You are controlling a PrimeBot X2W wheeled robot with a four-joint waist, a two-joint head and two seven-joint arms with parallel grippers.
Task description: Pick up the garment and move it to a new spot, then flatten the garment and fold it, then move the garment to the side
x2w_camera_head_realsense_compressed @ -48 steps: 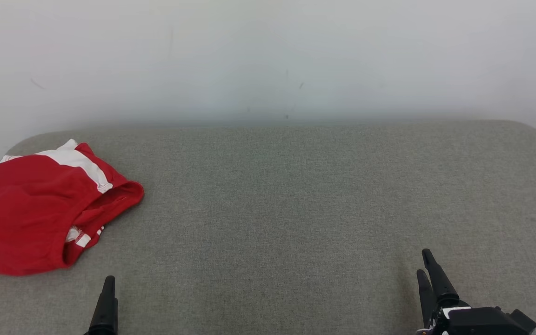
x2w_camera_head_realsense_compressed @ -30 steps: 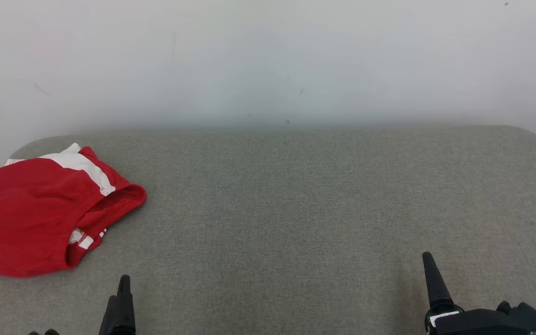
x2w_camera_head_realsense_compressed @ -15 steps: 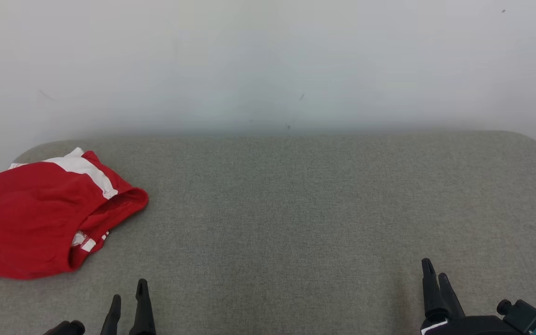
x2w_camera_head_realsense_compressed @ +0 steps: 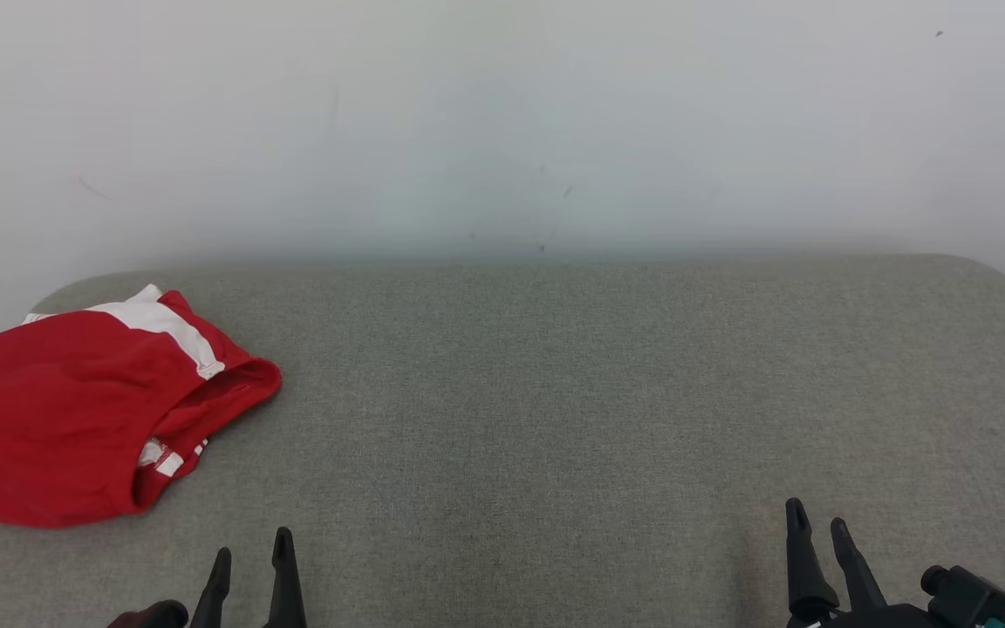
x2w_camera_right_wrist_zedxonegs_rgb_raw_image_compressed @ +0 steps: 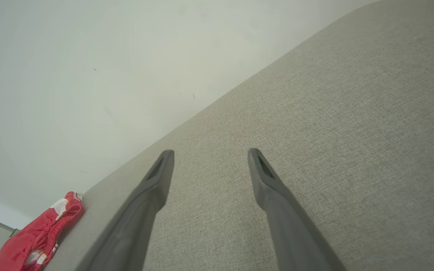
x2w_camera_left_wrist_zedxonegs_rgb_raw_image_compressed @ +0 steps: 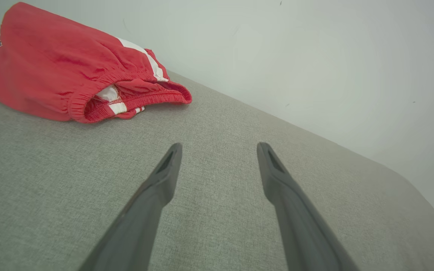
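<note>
White wall (x2w_camera_head_realsense_compressed: 502,122) behind; grey padded surface (x2w_camera_head_realsense_compressed: 555,419) bare across middle and right. The whole head view has slid down slightly, so this is camera tilt, not object motion. Red garment (x2w_camera_head_realsense_compressed: 58,419), white stripe, lies crumpled at the surface's far left, untouched. Left gripper (x2w_camera_head_realsense_compressed: 253,544) has edged right, slightly away from it, fingers apart, holding nothing. Right gripper (x2w_camera_head_realsense_compressed: 815,515) likewise apart, well away. Pick-up not begun; nothing blocks the reach.
</note>
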